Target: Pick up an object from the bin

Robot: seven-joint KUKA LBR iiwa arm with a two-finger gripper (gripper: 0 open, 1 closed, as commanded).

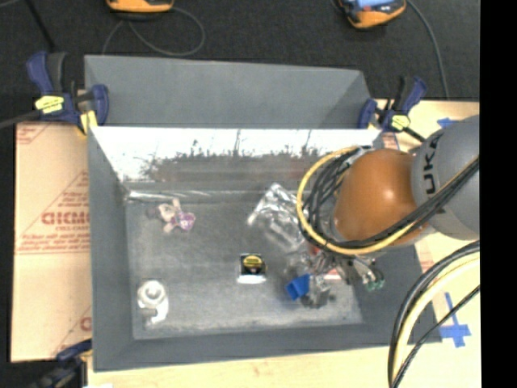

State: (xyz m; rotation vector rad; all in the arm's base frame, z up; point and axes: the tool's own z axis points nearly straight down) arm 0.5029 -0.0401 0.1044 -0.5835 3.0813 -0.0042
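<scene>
Grey metal bin (202,245), blue thing (297,288) just beside pincer (320,284), open or closed unclear.

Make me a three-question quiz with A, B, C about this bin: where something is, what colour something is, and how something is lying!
1. Where in the view does the white lumpy plastic thing lie?
A) bottom-left of the grey metal bin
B) the bin's middle
C) under the arm

2. What colour is the small thing right beside the gripper?
A) red
B) blue
C) brown

3. How does the small black-and-yellow block lie?
A) alone on the floor
B) on top of the white thing
C) hanging over the rim

Answers:
1 A: it sits in the bottom-left corner of the floor.
2 B: a small blue thing lies right next to it.
3 A: bare floor surrounds the block.
</scene>
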